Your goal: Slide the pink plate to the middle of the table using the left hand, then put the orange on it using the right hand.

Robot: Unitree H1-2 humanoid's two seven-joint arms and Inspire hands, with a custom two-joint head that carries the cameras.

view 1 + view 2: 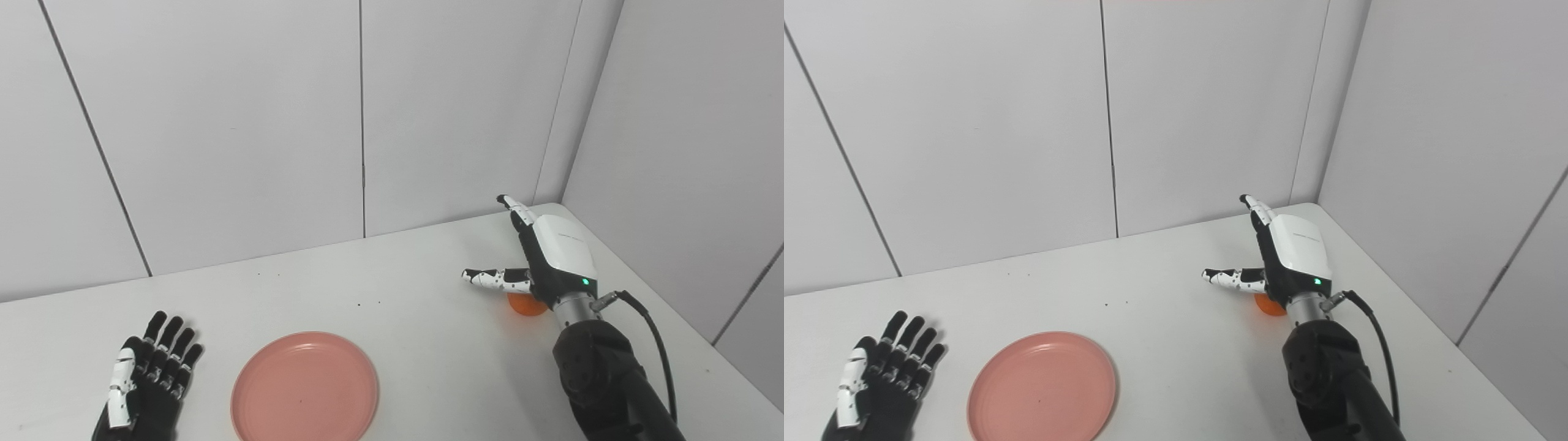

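The orange lies under the open, empty right hand, plate at its eight o'clock; left hand open, empty.

Bare table lies open between the pink plate at lower centre and the right hand at centre right. That hand, fingers spread, covers the orange from above. The left hand, lower left, lies beside the plate's left rim.

Black-and-white left robot hand; right robot hand white-backed, green light, silver wrist, black cable.
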